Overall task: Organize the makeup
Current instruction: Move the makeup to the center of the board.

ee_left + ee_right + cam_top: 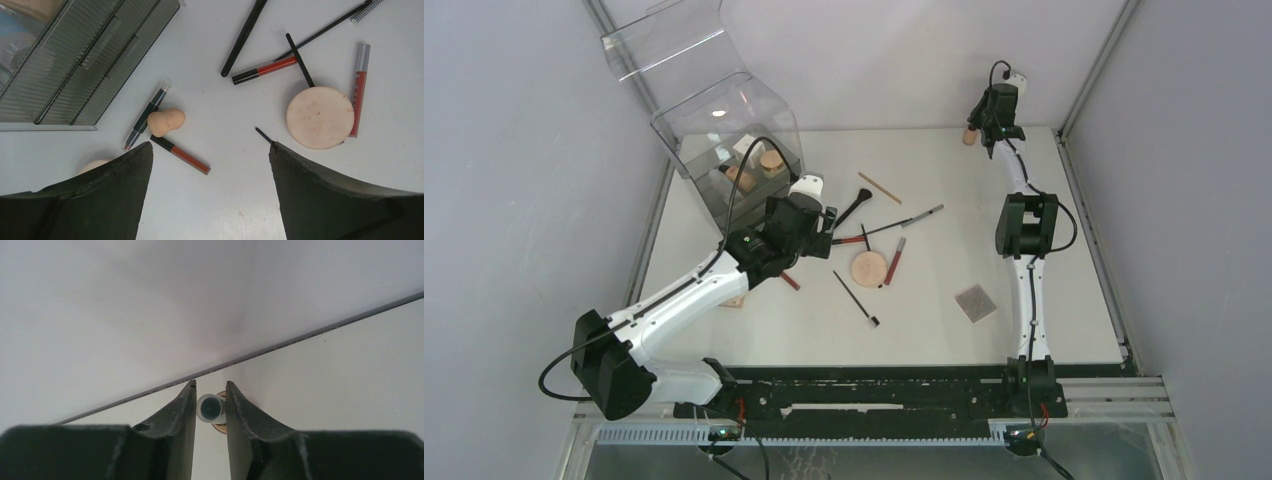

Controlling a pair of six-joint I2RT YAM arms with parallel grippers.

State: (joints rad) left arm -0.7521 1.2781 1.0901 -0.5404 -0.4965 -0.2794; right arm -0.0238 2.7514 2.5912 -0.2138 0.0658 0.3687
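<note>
My left gripper (816,238) (210,150) is open and empty, hovering over the table. Below it lie a red lip tube (180,154), a peach sponge (166,121) and a dark pencil (146,116). To its right is a round tan compact (320,117) (870,268) with more red lip tubes (265,69) (359,90) and thin black brushes (300,60) (245,37). My right gripper (986,132) (210,390) is at the table's far edge. Its jaws are closed on the clear cap of a small beige bottle (210,408) (969,136).
The big clear box with drawers (724,120) (75,60) stands at the back left with beige bottles (771,160) inside. A grey square pad (975,302) lies front right. A loose black brush (856,298) and a thin wooden stick (879,187) lie mid-table. Walls close in behind and at both sides.
</note>
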